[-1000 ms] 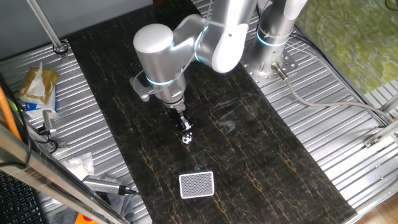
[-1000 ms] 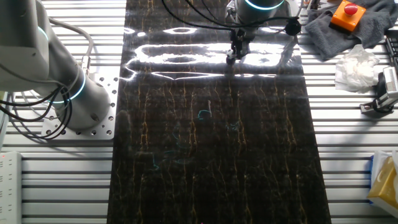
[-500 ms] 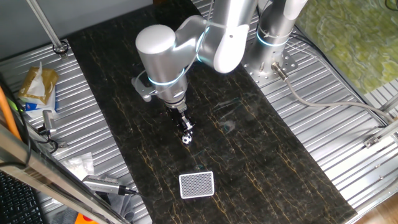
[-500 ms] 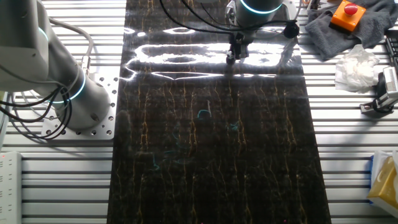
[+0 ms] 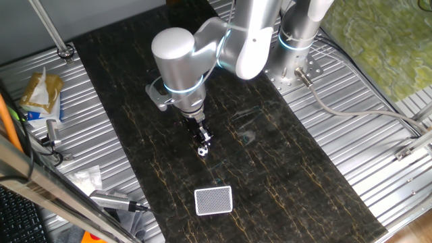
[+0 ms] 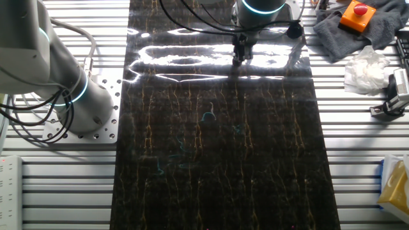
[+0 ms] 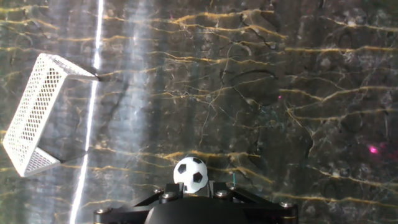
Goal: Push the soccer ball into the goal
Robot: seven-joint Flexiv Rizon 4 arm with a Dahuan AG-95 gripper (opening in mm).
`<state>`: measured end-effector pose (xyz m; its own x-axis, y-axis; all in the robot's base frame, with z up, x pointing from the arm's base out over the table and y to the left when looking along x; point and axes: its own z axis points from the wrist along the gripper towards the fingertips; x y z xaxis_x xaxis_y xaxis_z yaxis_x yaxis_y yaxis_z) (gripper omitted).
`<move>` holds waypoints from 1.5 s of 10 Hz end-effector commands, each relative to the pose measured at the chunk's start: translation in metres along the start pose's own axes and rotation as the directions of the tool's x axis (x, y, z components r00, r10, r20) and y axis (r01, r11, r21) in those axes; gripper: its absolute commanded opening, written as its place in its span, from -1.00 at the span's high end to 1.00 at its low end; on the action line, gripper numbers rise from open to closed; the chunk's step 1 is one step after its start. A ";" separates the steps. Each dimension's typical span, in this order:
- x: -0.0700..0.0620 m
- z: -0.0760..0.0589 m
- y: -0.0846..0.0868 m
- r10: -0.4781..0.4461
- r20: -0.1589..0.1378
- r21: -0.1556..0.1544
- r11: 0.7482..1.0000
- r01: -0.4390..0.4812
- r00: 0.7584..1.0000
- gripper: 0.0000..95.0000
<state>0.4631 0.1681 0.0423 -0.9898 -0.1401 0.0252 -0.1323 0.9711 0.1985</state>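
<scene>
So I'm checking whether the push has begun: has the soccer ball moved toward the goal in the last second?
No. The soccer ball sits at the same spot on the dark mat relative to the goal; only the arm's upper body drifted slightly right.

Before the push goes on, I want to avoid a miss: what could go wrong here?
1. In the hand view the goal sits off to the left of the ball, so a straight push may miss it.
2. The ball rests at the gripper tip unclamped and could roll aside.
</scene>
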 end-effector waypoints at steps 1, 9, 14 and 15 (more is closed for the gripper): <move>-0.001 0.003 -0.002 -0.004 0.003 0.001 1.000 0.004 1.000 0.60; -0.022 0.012 0.019 0.023 0.027 -0.067 0.998 -0.021 0.999 0.60; -0.045 -0.010 0.052 0.074 -0.016 -0.036 0.997 -0.074 0.997 0.60; -0.045 -0.010 0.051 0.070 -0.019 -0.026 0.997 -0.071 0.997 0.60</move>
<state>0.4997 0.2212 0.0617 -0.9961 -0.0617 0.0625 -0.0465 0.9742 0.2210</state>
